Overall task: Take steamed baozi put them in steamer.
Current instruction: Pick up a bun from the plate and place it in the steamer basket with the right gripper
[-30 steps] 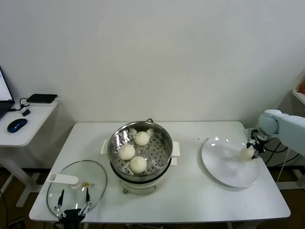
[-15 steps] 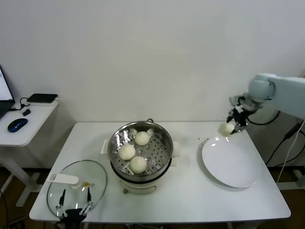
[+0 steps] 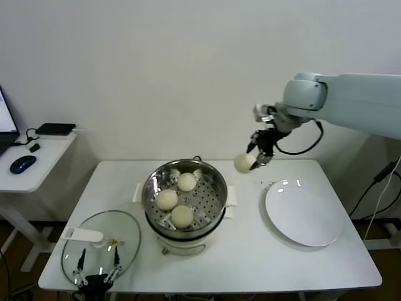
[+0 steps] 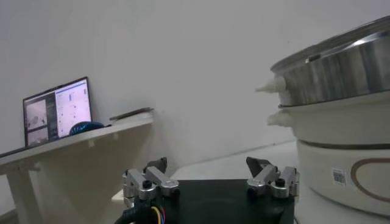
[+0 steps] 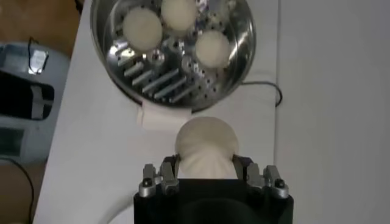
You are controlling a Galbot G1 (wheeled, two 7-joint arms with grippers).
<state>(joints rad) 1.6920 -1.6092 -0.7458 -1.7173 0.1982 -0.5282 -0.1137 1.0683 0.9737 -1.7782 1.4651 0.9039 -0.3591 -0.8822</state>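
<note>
Since a second ago the right gripper (image 3: 255, 157) has lifted off the white plate (image 3: 307, 219) with a baozi (image 3: 242, 163) pinched in it and swung toward the middle of the table; half a second ago it was above the plate's far edge, now it hangs in the air between plate and steamer (image 3: 183, 195), nearer the table's back edge. Jaws are narrowed onto the bun's sides, which bulges out in front of the fingers in the right wrist view (image 5: 206, 146). Three baozi already sit in the steamer basket (image 5: 173, 45): one toward the back (image 3: 187, 182), one left of centre (image 3: 166, 200), one toward the front (image 3: 182, 216). Plate now bare. Left gripper (image 3: 95, 263) is parked low at the table's front left corner, by the glass lid (image 3: 100, 241), jaws apart, nothing between them. Step in hand, as I read it: carrying the fourth and last bun across. Next move likely calls for travelling on over the basket rim, lowering into the open right-hand part of the perforated floor clear of the three buns, then releasing.
</note>
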